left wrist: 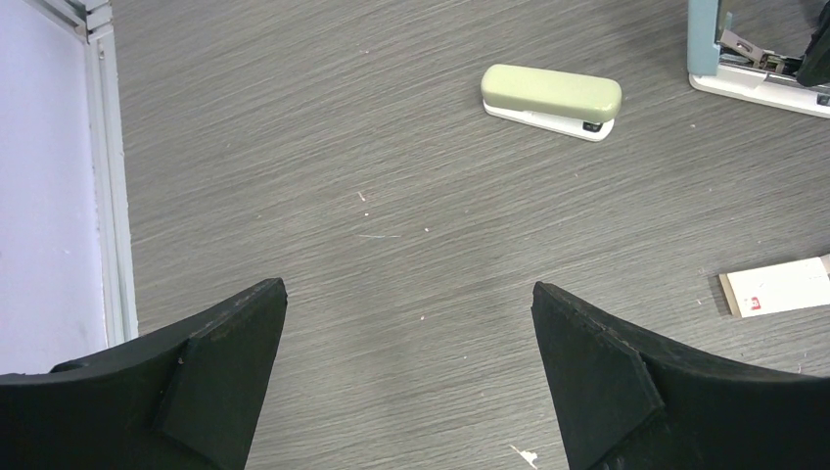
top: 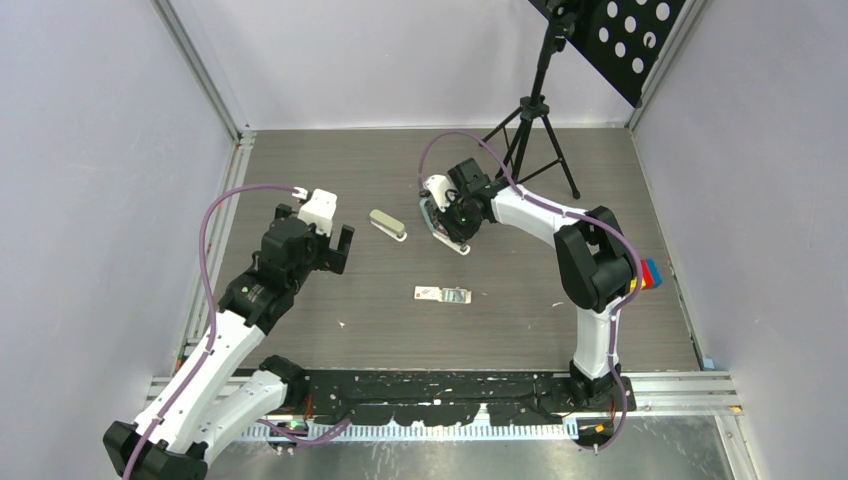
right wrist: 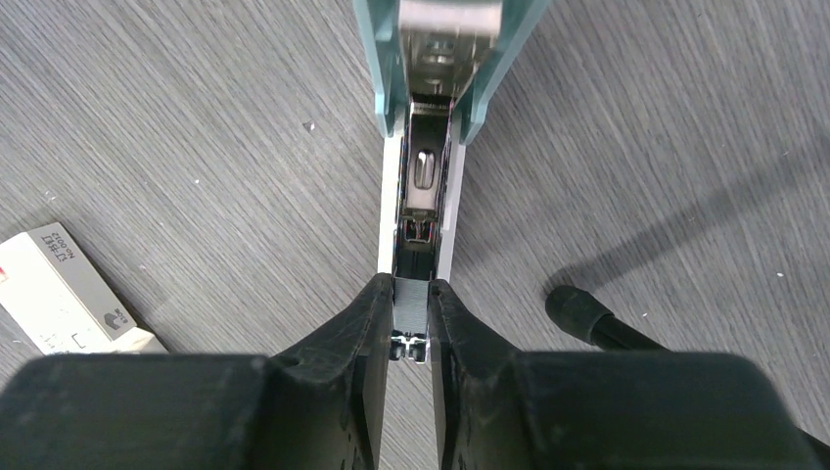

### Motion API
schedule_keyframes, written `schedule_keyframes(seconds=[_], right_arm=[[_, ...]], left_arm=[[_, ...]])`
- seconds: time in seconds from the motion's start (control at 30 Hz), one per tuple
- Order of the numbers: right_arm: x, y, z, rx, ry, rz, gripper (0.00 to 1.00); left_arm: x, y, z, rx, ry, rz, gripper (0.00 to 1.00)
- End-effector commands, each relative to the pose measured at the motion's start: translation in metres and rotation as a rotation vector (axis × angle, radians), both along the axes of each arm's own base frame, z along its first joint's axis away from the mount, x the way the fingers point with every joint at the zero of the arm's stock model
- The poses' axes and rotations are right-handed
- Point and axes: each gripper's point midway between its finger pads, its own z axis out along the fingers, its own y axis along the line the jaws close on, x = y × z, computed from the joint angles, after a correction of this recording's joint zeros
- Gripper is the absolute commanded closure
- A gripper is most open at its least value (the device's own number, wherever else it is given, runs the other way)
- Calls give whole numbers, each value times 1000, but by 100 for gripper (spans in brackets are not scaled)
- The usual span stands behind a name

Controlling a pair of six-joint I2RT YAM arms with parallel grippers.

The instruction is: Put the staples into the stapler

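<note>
A short silvery-grey staple strip [right wrist: 411, 311] sits pinched in the right hand [right wrist: 410, 290], whose jaws are nearly closed on it. It is held in line with the bare metal channel [right wrist: 423, 166] of the teal stapler [right wrist: 377, 59]. That stapler's cover is swung up, presumably so the strip can go into the channel. Whether the strip already touches the rail I cannot tell.

The staple box [top: 442, 294] lies flat near the middle of the desk [top: 300, 160], between the stapler and the near edge. A shut green stapler [left wrist: 551, 96] rests just left of the teal one, apart from it and not in play.

The left hand [left wrist: 407, 286] hovers toward the left edge, jaws wide apart and holding nothing, probably keeping clear.

Count: one strip visible, one box, two staplers, two hands, and one tripod [top: 530, 125] toward the far right corner.
</note>
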Motion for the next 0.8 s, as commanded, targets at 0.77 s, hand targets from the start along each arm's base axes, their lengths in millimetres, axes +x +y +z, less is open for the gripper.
schedule_keyframes(seconds=[0.77], right_arm=[[-16, -10, 49, 291, -225, -230, 51]], left_arm=[[19, -56, 4, -242, 68, -109, 1]])
